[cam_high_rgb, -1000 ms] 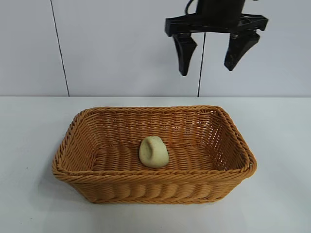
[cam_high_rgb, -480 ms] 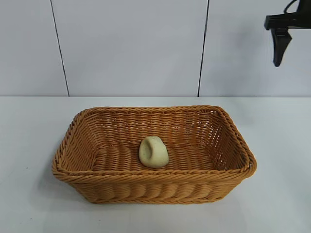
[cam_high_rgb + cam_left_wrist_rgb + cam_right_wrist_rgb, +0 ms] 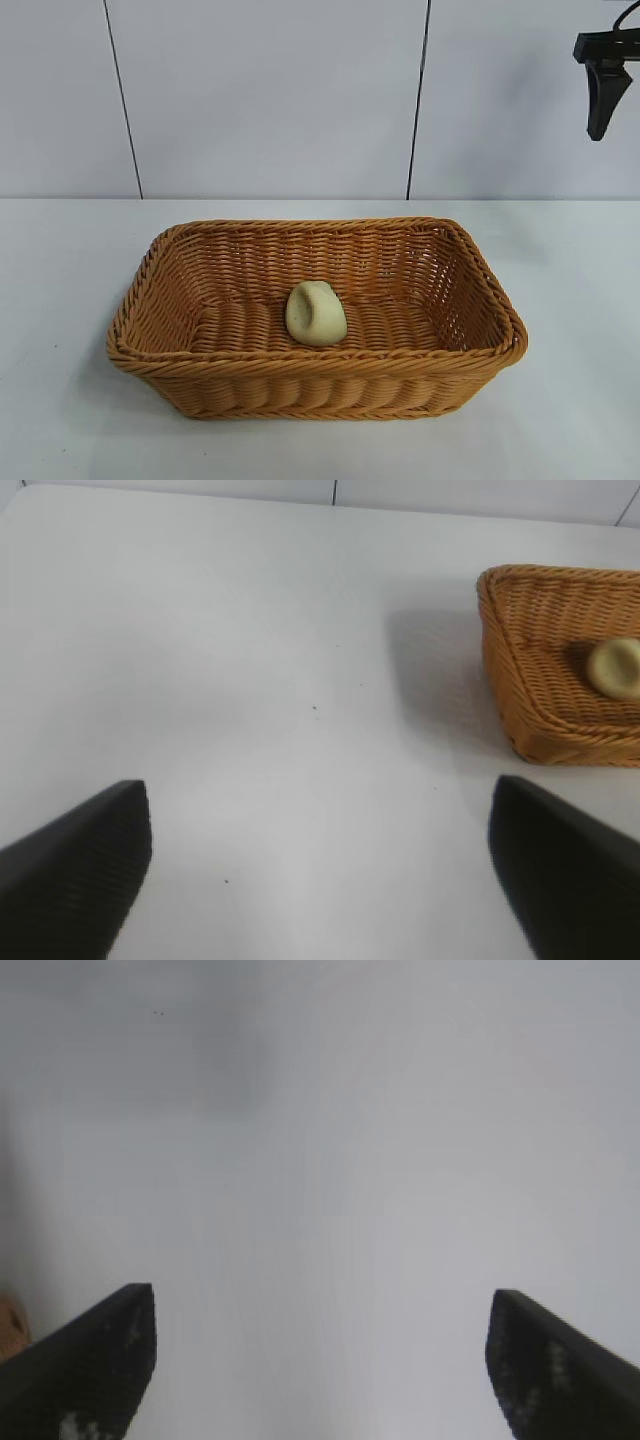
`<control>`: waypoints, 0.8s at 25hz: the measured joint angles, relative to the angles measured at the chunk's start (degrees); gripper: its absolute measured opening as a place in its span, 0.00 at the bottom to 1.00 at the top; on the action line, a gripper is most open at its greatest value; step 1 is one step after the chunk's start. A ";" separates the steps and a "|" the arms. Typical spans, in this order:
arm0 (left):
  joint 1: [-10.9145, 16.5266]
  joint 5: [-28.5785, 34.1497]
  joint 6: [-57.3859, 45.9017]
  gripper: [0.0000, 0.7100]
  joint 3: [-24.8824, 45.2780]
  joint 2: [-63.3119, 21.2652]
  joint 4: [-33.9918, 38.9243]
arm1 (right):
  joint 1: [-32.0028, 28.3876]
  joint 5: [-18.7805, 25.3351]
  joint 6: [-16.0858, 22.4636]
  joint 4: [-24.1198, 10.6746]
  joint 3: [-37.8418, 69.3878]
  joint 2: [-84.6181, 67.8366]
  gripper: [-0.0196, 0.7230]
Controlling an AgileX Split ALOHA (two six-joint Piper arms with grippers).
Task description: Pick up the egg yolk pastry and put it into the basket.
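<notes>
Centrally on the white table (image 3: 60, 300), the wicker basket (image 3: 318, 378) is shown, set well in from every edge that can be seen. Inside it, the egg yolk pastry (image 3: 316, 314) is seen resting on the woven floor near the middle, slightly toward the front wall, with its dent turned upward. Only one dark finger (image 3: 604, 92) of the right gripper (image 3: 320, 1360) is visible in the exterior view, at the upper right corner, well above and to the right of the basket; the rest is cut off by the frame edge. From its wrist camera, the jaws are seen spread wide over bare table, nothing between them. The left gripper (image 3: 320, 870) is hidden from the exterior view; in its own wrist view, its jaws are likewise held wide and empty above the table, with a corner of the basket and the pastry visible farther off.
</notes>
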 joint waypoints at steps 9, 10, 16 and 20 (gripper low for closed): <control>0.00 0.00 0.00 0.93 0.00 0.00 0.05 | 1.14 -0.11 -1.27 1.47 18.86 -13.93 0.90; 0.00 0.00 0.00 0.93 0.00 0.00 0.05 | 1.14 -0.11 -1.62 1.52 21.73 -16.18 0.90; 0.00 0.00 0.00 0.93 0.00 0.00 0.05 | 1.14 0.26 -4.37 2.20 41.62 -35.29 0.90; 0.00 0.00 0.00 0.93 0.00 0.00 0.05 | 1.14 0.12 -5.90 2.20 52.43 -48.26 0.90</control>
